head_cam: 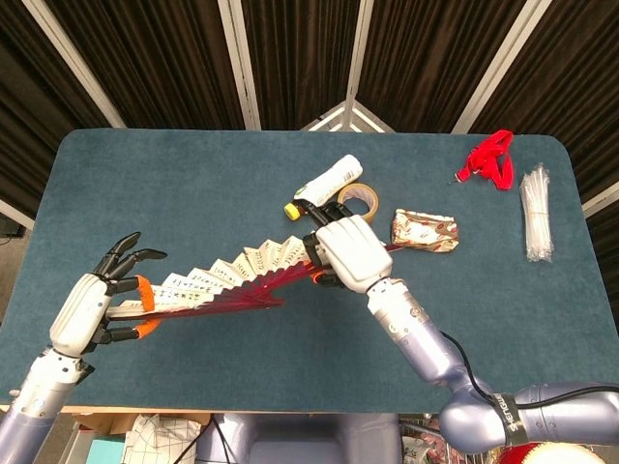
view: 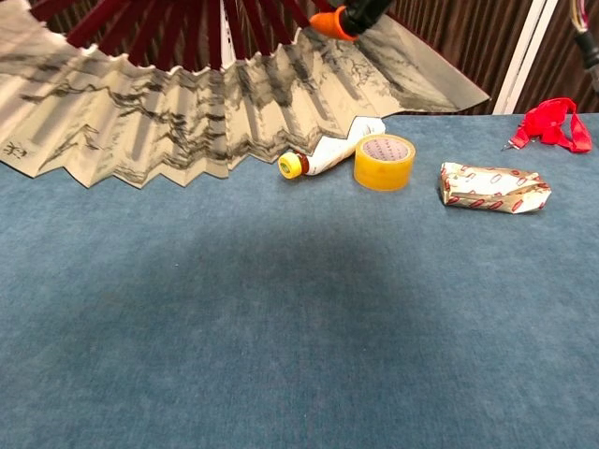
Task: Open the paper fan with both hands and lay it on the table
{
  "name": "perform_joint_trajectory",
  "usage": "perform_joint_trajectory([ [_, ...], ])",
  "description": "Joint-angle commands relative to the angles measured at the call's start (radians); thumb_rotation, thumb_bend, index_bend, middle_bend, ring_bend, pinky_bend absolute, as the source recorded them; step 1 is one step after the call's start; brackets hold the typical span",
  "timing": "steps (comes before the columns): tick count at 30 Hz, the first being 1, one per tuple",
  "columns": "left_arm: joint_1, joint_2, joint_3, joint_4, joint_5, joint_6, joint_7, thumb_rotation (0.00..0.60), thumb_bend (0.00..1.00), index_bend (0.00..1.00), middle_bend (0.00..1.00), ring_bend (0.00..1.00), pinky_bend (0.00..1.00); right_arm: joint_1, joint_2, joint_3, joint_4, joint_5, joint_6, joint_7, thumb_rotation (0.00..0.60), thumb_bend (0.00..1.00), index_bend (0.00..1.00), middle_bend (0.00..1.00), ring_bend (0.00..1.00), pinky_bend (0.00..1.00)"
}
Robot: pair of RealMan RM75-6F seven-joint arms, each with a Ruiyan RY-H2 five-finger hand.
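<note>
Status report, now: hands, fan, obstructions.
Both hands, left and right, hold the fan. Fan spread, above table. Bottle and tape roll close behind.

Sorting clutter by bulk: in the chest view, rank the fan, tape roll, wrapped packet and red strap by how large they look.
1. paper fan, though it is nearest the camera
2. wrapped packet
3. red strap and tape roll look alike; the strap is in full view

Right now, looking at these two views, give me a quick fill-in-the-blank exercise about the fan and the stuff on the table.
1. The paper fan is held by ____ hands, the left hand and the right hand.
2. The bottle lies on its side and has a ____ cap.
3. The tape roll lies right beside the ____.
4. The fan's ribs are dark ____.

Missing words: both; yellow; bottle; red
</note>
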Motion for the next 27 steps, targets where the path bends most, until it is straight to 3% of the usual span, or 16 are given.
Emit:
perform_joint_trajectory([
  [1,-0.014,-0.025,-0.015,0.000,-0.006,-0.008,0.059,0.600,0.42,0.68,0.22,0.00,0.10,-0.018,-0.007,-0.007,0.027,-0.017,0.001,0.018,0.600,0.47,0.84,0.14,0.24,0.19],
  [9,-0.037,-0.073,-0.044,0.024,-0.015,-0.014,0.200,0.600,0.42,0.68,0.22,0.00,0.10,-0.064,0.014,-0.014,0.045,-0.060,-0.034,0.087,0.600,0.47,0.84,0.14,0.24,0.19],
  [27,-0.077,-0.157,-0.068,0.101,0.026,-0.010,0.343,0.600,0.42,0.67,0.22,0.00,0.10,-0.107,0.070,0.000,0.007,-0.092,-0.110,0.168,0.600,0.47,0.84,0.14,0.24,0.19],
])
